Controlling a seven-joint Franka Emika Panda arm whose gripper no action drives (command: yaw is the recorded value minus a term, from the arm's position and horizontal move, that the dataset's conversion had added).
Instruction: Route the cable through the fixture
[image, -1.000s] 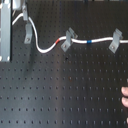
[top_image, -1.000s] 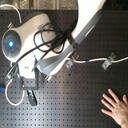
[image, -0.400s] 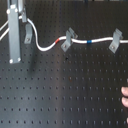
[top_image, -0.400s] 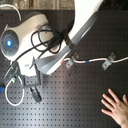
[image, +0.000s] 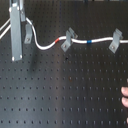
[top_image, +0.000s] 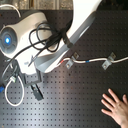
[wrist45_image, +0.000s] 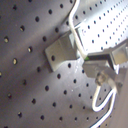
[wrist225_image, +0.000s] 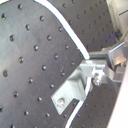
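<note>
The cable (image: 47, 45) is a thin white cord running from my gripper through two slanted grey clips (image: 67, 40) (image: 116, 41), with a red band (image: 57, 39) and a blue band (image: 89, 41). The fixture (image: 27, 37), a small upright grey clip, stands just beside my gripper (image: 16, 56) at the first exterior view's left. Both wrist views show the fingers (wrist45_image: 102, 59) shut on the cable (wrist45_image: 75, 35) right next to the fixture (wrist45_image: 61, 52) (wrist225_image: 75, 89). The cord (wrist225_image: 65, 27) runs past the fixture's top edge; I cannot tell whether it sits inside. In the second exterior view the arm hides the fixture.
A person's hand (top_image: 117, 107) (image: 125, 97) rests on the black perforated board (image: 65, 95) at the near right. The arm's large white body (top_image: 55, 40) covers the second exterior view's upper left. Slack white cord loops (top_image: 15, 97) lie beside the gripper (top_image: 35, 89).
My gripper has shifted slightly to the first exterior view's right, toward the fixture, carrying the cable's left end with it. The hand has stayed put.
</note>
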